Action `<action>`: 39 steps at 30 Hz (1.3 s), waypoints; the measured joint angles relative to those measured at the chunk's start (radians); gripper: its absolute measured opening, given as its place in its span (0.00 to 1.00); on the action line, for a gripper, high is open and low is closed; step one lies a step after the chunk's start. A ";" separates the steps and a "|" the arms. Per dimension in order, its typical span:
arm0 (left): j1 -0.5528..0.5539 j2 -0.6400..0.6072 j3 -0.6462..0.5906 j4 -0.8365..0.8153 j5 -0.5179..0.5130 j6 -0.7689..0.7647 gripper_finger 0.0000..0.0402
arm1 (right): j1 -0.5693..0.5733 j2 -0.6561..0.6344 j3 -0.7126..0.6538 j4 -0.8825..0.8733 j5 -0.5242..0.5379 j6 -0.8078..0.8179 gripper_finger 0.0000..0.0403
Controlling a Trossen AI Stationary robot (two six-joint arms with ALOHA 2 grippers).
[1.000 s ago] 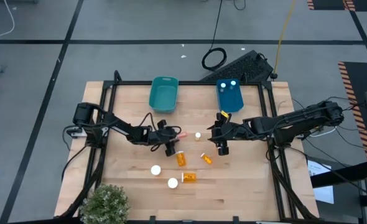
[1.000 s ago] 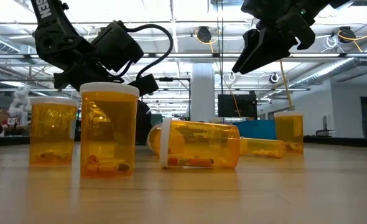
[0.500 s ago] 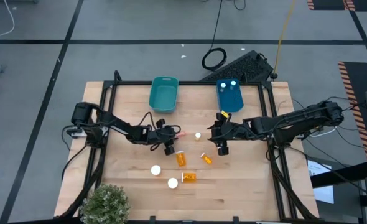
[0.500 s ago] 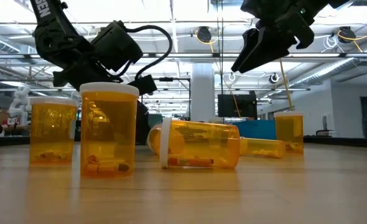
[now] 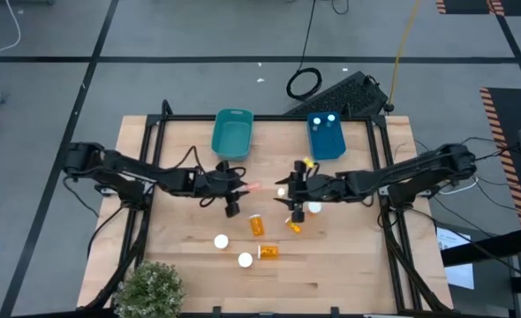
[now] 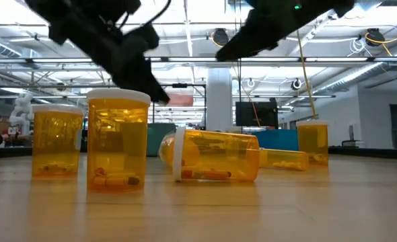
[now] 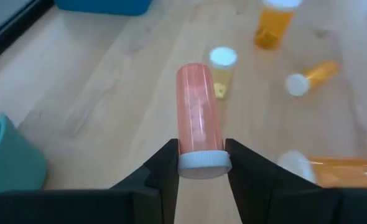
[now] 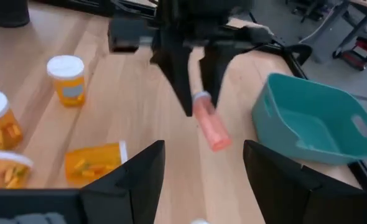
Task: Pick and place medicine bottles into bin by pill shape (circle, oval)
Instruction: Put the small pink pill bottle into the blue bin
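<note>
My left gripper (image 5: 234, 188) is shut on a pink translucent medicine bottle (image 7: 198, 121) with a white cap, held above the table's middle. My right gripper (image 5: 291, 196) hangs open just to its right, facing it, with nothing between its fingers (image 8: 140, 177). Orange bottles lie on their sides on the table (image 5: 257, 224), (image 5: 292, 224), (image 5: 268, 252). Others stand upright on their bases, white caps up (image 5: 221, 240), (image 5: 245, 260). A small bottle (image 5: 281, 192) stands between the grippers. The teal bin (image 5: 232, 134) and the blue bin (image 5: 327, 134) stand at the far edge. My left gripper pinches the pink bottle's cap end (image 7: 202, 163) between its two fingers (image 7: 166, 167). The fingers come about level from the table's left and lie along the bottle, which sticks out ahead of them toward the right gripper. The bottle is lifted clear of the table (image 6: 179, 99).
The blue bin holds two white-capped bottles (image 5: 324, 119). A potted plant (image 5: 150, 287) stands at the near left corner. Another white cap (image 5: 313, 208) shows beside the right gripper. Bare wood lies along the near right and left of the table.
My left gripper has gone up and slightly toward the far edge, lifting the pink bottle clear of the table. My right gripper has moved toward the table's left, closer to the pink bottle, still open.
</note>
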 joint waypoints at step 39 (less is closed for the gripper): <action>-0.126 0.036 0.351 -0.490 -0.010 0.010 0.31 | 0.013 0.262 0.250 -0.130 0.018 -0.111 0.32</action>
